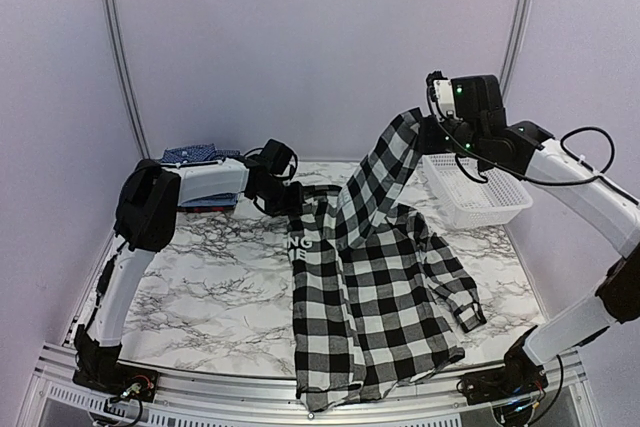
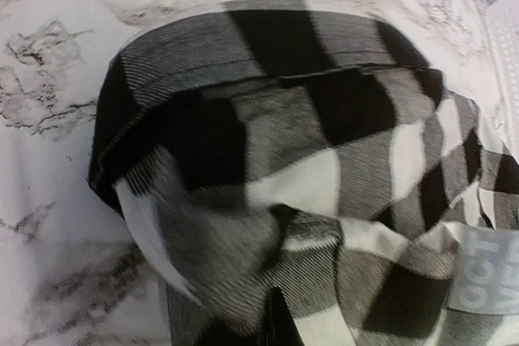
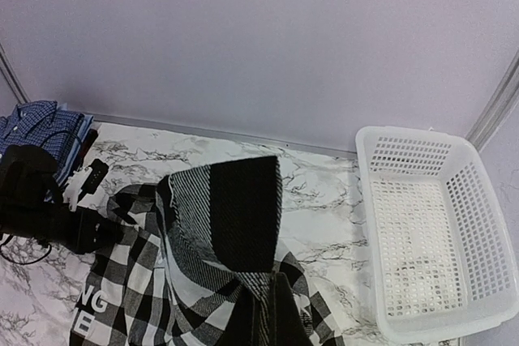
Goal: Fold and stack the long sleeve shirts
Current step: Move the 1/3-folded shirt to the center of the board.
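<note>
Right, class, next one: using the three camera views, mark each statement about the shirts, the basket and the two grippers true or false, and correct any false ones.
1. The right gripper holds part of the checked shirt raised above the table. True.
2. A folded shirt lies in the white basket. False: no shirt is in it.
3. The dark blue shirts sit at the table's back left. True.
4. The checked shirt is folded into a neat square. False: it lies spread out, one sleeve out to the right.
5. The left gripper hangs open, clear of all cloth. False: it is shut on the checked shirt near its far edge.
</note>
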